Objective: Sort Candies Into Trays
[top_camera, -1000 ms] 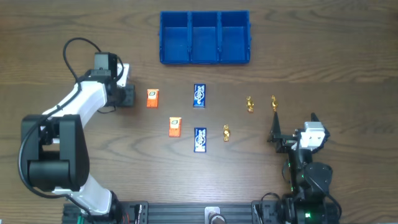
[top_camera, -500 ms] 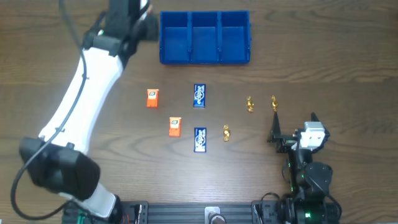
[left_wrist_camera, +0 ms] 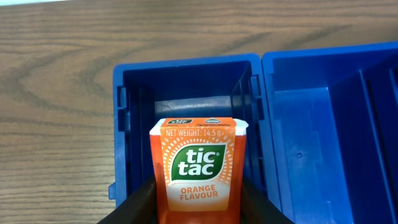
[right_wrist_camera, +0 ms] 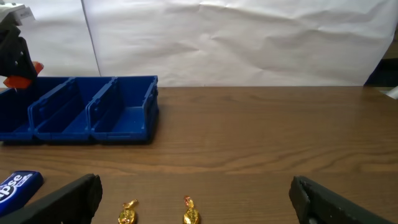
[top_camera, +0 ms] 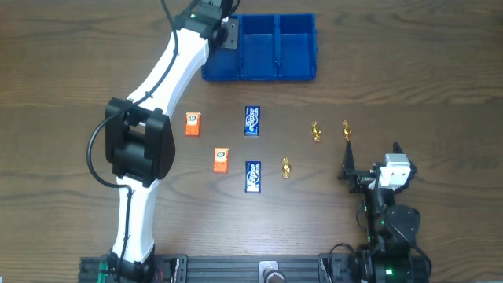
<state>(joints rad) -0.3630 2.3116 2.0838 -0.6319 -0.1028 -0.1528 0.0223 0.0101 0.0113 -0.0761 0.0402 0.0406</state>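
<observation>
My left gripper [left_wrist_camera: 199, 202] is shut on an orange candy box [left_wrist_camera: 199, 165], held upright over the left compartment of the blue three-bin tray [left_wrist_camera: 121, 137]. In the top view the left gripper [top_camera: 224, 27] is at the tray's [top_camera: 259, 76] left end. On the table lie two orange boxes [top_camera: 193, 123] [top_camera: 222, 159], two blue bars [top_camera: 251, 120] [top_camera: 252, 176] and three gold-wrapped candies [top_camera: 316, 130] [top_camera: 345, 127] [top_camera: 286, 167]. My right gripper [top_camera: 371, 159] stands open at the right, nothing between its fingers, well short of the gold candies [right_wrist_camera: 129, 214] [right_wrist_camera: 189, 213].
The tray's middle and right compartments [top_camera: 296, 43] look empty. A white backdrop [right_wrist_camera: 249, 37] stands behind the table's far edge. Bare wood lies right of the tray and around the right arm.
The left arm swung from beside the upper orange box at the table's left up and right to the tray's left compartment. The right arm stayed still.
</observation>
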